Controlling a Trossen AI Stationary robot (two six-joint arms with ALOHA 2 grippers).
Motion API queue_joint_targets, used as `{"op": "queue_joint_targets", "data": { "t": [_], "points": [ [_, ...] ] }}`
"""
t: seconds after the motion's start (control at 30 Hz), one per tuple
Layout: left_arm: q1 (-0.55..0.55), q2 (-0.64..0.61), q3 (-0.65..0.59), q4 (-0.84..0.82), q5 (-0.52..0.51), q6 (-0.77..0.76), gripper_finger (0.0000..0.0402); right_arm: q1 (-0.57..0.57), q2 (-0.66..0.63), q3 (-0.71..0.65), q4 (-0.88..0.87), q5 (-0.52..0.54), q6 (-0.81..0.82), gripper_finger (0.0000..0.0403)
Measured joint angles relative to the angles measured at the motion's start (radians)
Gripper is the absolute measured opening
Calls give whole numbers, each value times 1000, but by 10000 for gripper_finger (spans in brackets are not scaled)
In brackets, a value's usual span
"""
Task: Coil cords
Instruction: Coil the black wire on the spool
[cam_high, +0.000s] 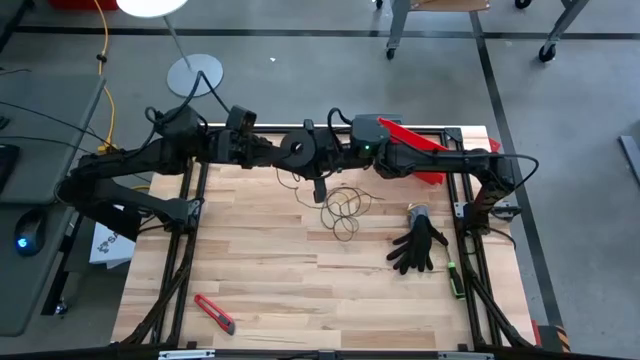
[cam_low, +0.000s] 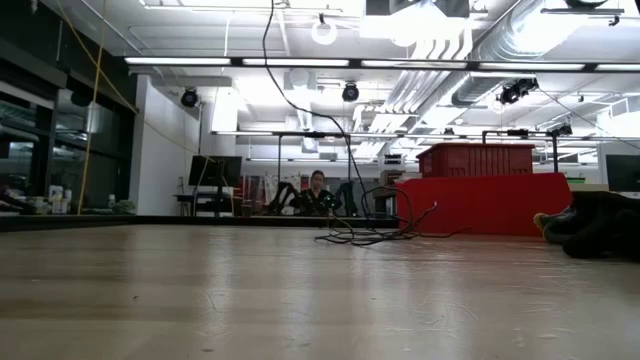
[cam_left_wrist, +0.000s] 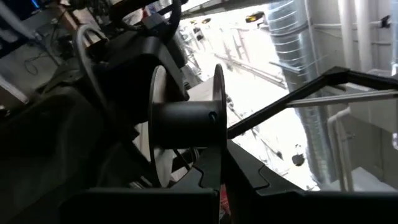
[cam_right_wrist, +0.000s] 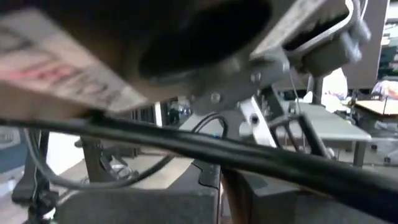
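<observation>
- Both arms are meeting high over the far side of the table, up around twelve o'clock in the high view, and the spool (cam_high: 297, 148) is sitting right between them.
- The left gripper (cam_high: 270, 150) is clamped shut on the spool; the left wrist view shows its black hub and two flanges (cam_left_wrist: 186, 121) just beyond the fingers.
- The right gripper (cam_high: 320, 188) is pinched fully closed, pointing roughly level right beside the spool; whether it is actually pinching the cord I cannot tell.
- The cord (cam_high: 343, 208) is lying mostly unwound, loose loops piled on the wood at about five o'clock from the spool, with a thin strand running up toward the grippers.
- In the low view those loops (cam_low: 372, 236) are resting flat on the table, far back.
- Judging the step: winding is barely begun, since nearly all the cord is off the hub.
- To do it well, I would be keeping the spool steady and level, with the right arm feeding the strand between the flanges under light tension.
- Risk as I read it: the loops overlap, so a quick pull could be tightening them into a knot.
- The glove (cam_high: 418, 243) is lying near the pile at four o'clock; dragged cord could be snagging on it.
</observation>
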Motion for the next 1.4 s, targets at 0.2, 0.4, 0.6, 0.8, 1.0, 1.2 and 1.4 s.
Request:
{"op": "queue_joint_targets", "data": {
  "t": [0.2,0.4,0.6,0.8,1.0,1.2,1.4],
  "points": [
    [-10,21,0,2,82,-51,0,-12,6,0,46,11,1,0],
    [-37,21,0,-12,104,-64,0,-37,7,0,64,2,17,0],
    [-65,20,1,-91,121,-54,0,-61,7,-1,71,-39,32,0],
    [-74,23,-1,-177,112,-9,0,-91,6,-1,81,-107,66,0],
    [-73,24,-1,-319,110,45,0,-118,6,0,79,-156,84,0],
    [-71,18,-1,-439,99,101,0,-138,-9,0,44,-186,100,0],
    [-70,-33,-1,-575,-1,204,0,-166,-68,0,-99,-189,26,0]
  ]
}}
